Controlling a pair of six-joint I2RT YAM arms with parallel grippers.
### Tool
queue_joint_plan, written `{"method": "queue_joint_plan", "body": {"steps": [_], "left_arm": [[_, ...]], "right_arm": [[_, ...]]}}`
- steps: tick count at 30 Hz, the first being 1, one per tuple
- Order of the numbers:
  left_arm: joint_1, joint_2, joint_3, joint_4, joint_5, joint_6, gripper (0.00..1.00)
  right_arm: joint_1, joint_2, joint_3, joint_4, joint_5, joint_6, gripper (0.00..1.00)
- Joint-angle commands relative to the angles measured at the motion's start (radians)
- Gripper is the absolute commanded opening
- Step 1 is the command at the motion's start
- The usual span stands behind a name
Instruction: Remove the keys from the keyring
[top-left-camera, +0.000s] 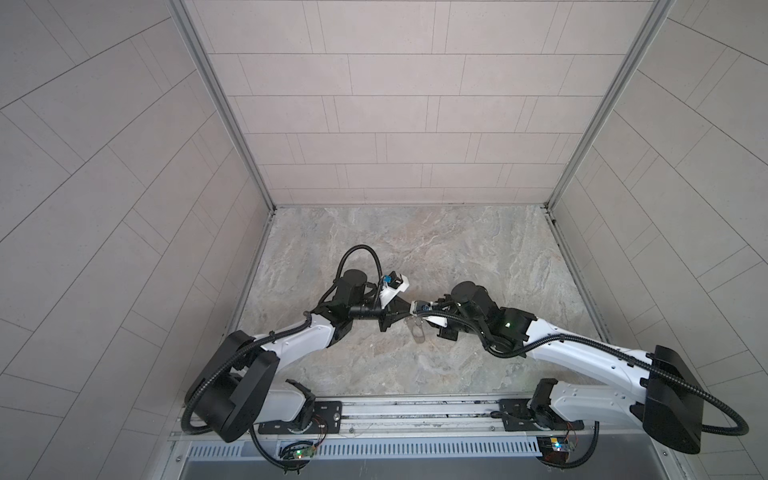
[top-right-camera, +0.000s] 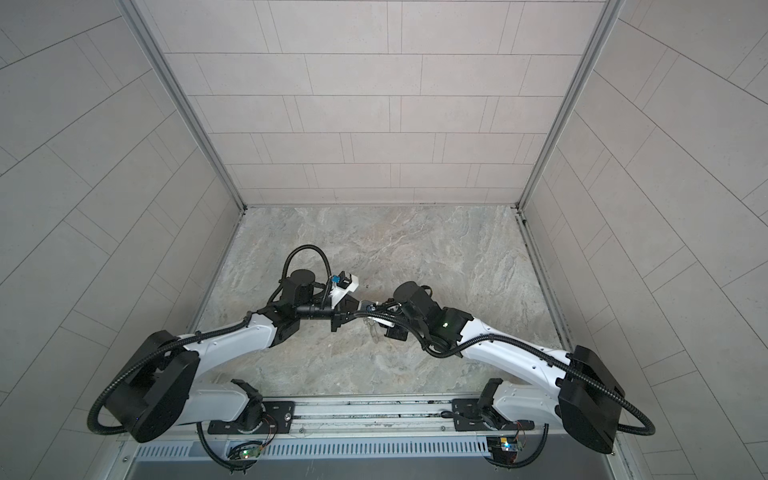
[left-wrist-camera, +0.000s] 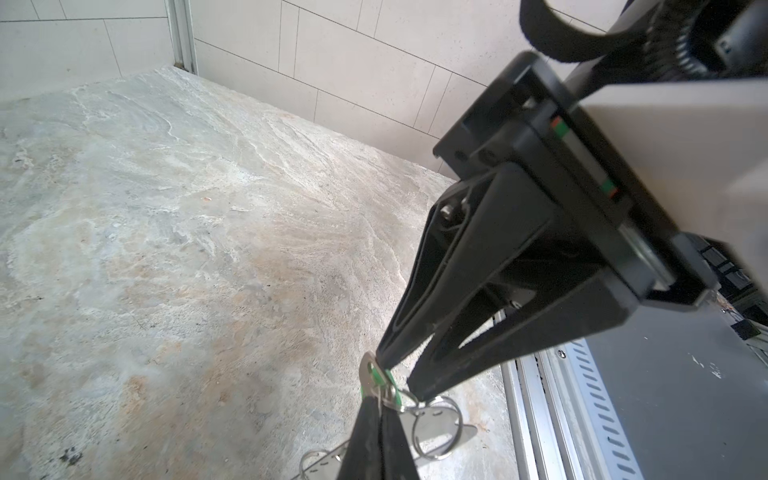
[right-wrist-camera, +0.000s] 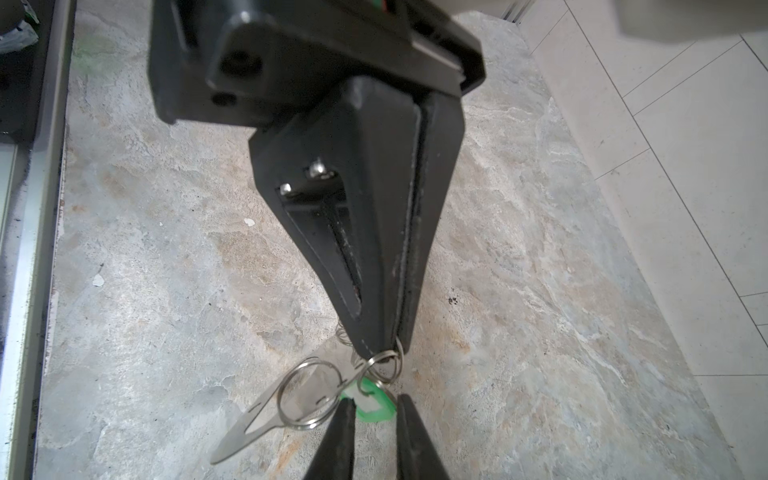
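1. The left gripper (right-wrist-camera: 382, 348) is clenched. Its 2 fingers are pressed flat together on the keyring (right-wrist-camera: 266, 419), nipping 1 of the small wire loops along its edge.
2. The right gripper (right-wrist-camera: 374, 398) meets it tip to tip. Its 2 fingers stand a little apart, grasping the key (right-wrist-camera: 376, 411) by its bright green head, with 1 tip on each side.
3. The key sits just beside the left gripper's tip, right against the small loops. Its metal part is too hidden to make out.
4. The keyring's flat grey plate slants away below both tips, and a larger wire ring (right-wrist-camera: 305, 395) lies across it. Whether the plate's far end touches the table cannot be told.
5. The left wrist view agrees. The left gripper (left-wrist-camera: 374, 401) is shut at the loops, and the right gripper (left-wrist-camera: 401, 378) straddles the green key (left-wrist-camera: 392, 384). The plate and the ring (left-wrist-camera: 436, 428) are just beyond them.
6. In both top views the 2 grippers meet over the middle of the marbled table (top-left-camera: 478, 257) (top-right-camera: 457, 257), nearer its front edge than the back wall. The keyring (top-left-camera: 417, 332) (top-right-camera: 374, 332) shows as a pale shape just under them.
7. Both arms reach inward from the front corners, the left from the left side and the right from the right.
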Motion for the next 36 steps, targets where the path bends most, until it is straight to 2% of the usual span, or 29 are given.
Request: {"method": "queue_joint_plan", "body": {"steps": [1, 6, 17, 25, 33, 36], "left_arm": [[-0.008, -0.032, -0.018, 0.049, 0.0, 0.04, 0.0], [-0.015, -0.061, -0.034, 0.053, -0.022, 0.086, 0.0], [-0.039, -0.099, -0.03, 0.032, -0.05, 0.162, 0.0], [-0.059, -0.12, -0.012, -0.028, -0.048, 0.21, 0.0], [-0.066, -0.143, -0.008, -0.032, -0.06, 0.22, 0.0], [-0.068, -0.15, -0.005, -0.034, -0.065, 0.223, 0.0]], "right_arm": [[-0.001, 0.005, -0.006, 0.01, -0.017, 0.011, 0.22], [-0.028, -0.018, -0.032, 0.026, 0.0, 0.074, 0.25], [-0.096, 0.013, 0.023, -0.078, -0.235, 0.03, 0.28], [-0.096, 0.041, 0.054, -0.086, -0.257, 0.037, 0.29], [-0.096, 0.054, 0.079, -0.151, -0.295, 0.016, 0.2], [-0.097, 0.043, 0.078, -0.151, -0.293, 0.024, 0.12]]}}
